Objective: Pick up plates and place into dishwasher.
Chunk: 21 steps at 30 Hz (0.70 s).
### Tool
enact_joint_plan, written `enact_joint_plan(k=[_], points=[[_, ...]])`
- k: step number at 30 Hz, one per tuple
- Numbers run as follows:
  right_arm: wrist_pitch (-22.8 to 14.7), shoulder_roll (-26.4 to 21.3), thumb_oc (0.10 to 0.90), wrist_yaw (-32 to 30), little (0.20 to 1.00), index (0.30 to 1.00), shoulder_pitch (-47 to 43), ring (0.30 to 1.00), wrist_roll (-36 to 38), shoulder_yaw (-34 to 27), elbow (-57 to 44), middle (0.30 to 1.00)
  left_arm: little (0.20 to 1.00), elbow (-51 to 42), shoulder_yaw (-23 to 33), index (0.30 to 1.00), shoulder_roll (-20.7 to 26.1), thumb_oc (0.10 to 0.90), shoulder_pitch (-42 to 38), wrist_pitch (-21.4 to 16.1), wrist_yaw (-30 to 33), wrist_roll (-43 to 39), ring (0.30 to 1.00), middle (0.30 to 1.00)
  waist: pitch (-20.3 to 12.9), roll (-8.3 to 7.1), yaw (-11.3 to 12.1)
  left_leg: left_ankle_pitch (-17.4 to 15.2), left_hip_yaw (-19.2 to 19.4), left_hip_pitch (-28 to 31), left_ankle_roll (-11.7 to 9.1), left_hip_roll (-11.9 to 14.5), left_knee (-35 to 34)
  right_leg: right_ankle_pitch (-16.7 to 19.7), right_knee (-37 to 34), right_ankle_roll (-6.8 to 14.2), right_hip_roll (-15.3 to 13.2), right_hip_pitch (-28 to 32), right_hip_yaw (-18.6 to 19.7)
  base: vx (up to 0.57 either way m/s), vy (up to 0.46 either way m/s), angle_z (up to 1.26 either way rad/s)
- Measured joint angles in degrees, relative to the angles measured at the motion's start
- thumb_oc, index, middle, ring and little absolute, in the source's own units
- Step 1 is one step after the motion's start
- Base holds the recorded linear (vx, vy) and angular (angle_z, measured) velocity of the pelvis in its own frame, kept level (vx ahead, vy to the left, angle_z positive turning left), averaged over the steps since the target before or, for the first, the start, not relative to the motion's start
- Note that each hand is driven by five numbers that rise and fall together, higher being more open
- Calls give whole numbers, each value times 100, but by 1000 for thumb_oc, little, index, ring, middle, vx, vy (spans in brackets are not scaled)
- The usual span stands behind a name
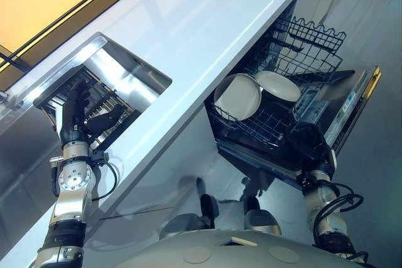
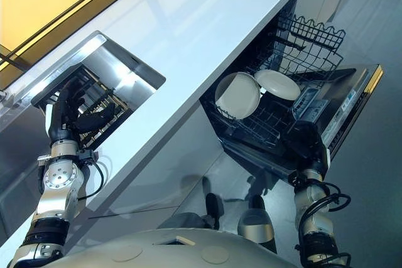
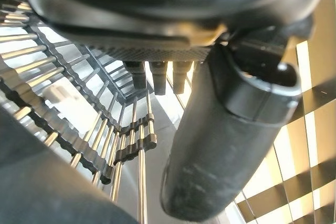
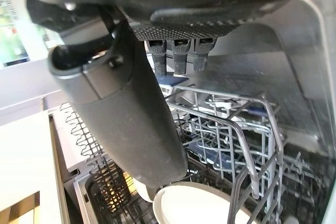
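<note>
plates [image 1: 237, 96] lie in the lower rack [image 1: 264, 123] of the open dishwasher [image 1: 352, 101], two of them side by side: a larger pale one lying tilted back, face up, toward the counter side, and a flatter one [image 1: 277, 85] just beside it, their rims close or touching. the empty upper rack [image 1: 308, 42] sits pulled out above and behind them. the right hand [image 1: 308, 139] hangs at the front edge of the lower rack near the dishwasher door; in its wrist view the thumb [image 4: 126, 108] stands out straight and the fingers [image 4: 178, 56] point on toward the rack, relaxed and holding nothing, with the rim of a plate [image 4: 194, 205] just past the thumb tip. the left hand [image 1: 78, 108] reaches down into the steel sink [image 1: 135, 73] set in the white countertop [image 1: 207, 23], over a wire drying rack [image 1: 103, 111]; in its own wrist view the thumb [image 3: 231, 140] and fingers [image 3: 157, 69] are stretched out loosely above the rack's metal bars [image 3: 121, 145], gripping nothing.
</note>
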Motion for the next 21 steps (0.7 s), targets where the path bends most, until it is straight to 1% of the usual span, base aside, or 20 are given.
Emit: enact_joint_plan(k=[4, 8, 10, 11, 14, 17, 19, 21], points=[[12, -67, 800, 360, 900, 900, -61, 900, 527, -191, 138, 900, 900, 14, -20, 900, 2, 800, -18, 39, -33, -3, 900, 900, 1, 5, 3, 23, -61, -2, 25, -14, 2, 15, -95, -15, -8, 71, -94, 35, 26, 8], [124, -419, 800, 831, 900, 900, -330, 900, 856, -301, 574, 900, 900, 77, -30, 900, 5, 800, -65, 39, -33, -54, 900, 900, 10, 32, 43, 26, -79, 1, 18, -7, 4, 30, -111, -42, -4, 94, -125, 33, 43, 4], [260, -525, 800, 973, 900, 900, -457, 900, 935, -420, 720, 900, 900, 177, -37, 900, 6, 800, -134, 48, -25, -134, 900, 900, 18, 57, 62, 26, -93, -1, 18, -8, 3, 29, -111, -42, -5, 100, -137, 27, 55, 3], [356, -655, 800, 1066, 900, 900, -560, 900, 1084, -450, 827, 900, 900, 203, -39, 900, 8, 800, -141, 49, -17, -150, 900, 900, 32, 84, 76, 27, -96, -3, 17, -8, 3, 29, -111, -41, -5, 98, -138, 18, 63, 1], [612, -834, 800, 1240, 900, 900, -627, 900, 1365, -604, 926, 900, 900, 224, -77, 900, 8, 800, -177, 52, 32, -181, 900, 900, 49, 110, 126, 32, -140, -18, 9, -8, 3, 28, -111, -41, -3, 97, -168, 4, 67, 4], [978, -1004, 800, 1457, 900, 900, -660, 900, 1798, -679, 994, 900, 900, 230, -86, 900, 15, 800, -256, 53, 84, -278, 900, 900, 80, 108, 123, 50, -224, -81, -8, -8, 3, 23, -111, -33, 0, 77, -255, -25, 61, 13], [1238, -1150, 800, 1613, 900, 900, -666, 900, 2239, -701, 1035, 900, 900, 230, -83, 900, 53, 800, -346, 51, 99, -364, 900, 900, 133, 85, 139, 77, -258, -131, -23, 2, 4, 24, -110, -32, 12, 32, -290, -9, 64, 10], [1410, -1252, 800, 1704, 900, 900, -669, 900, 2665, -708, 1051, 900, 900, 230, -82, 900, 114, 800, -403, 41, 110, -400, 900, 900, 177, 81, 147, 93, -285, -192, -41, 13, 4, 37, -110, -51, 28, -4, -314, 17, 79, 6]])
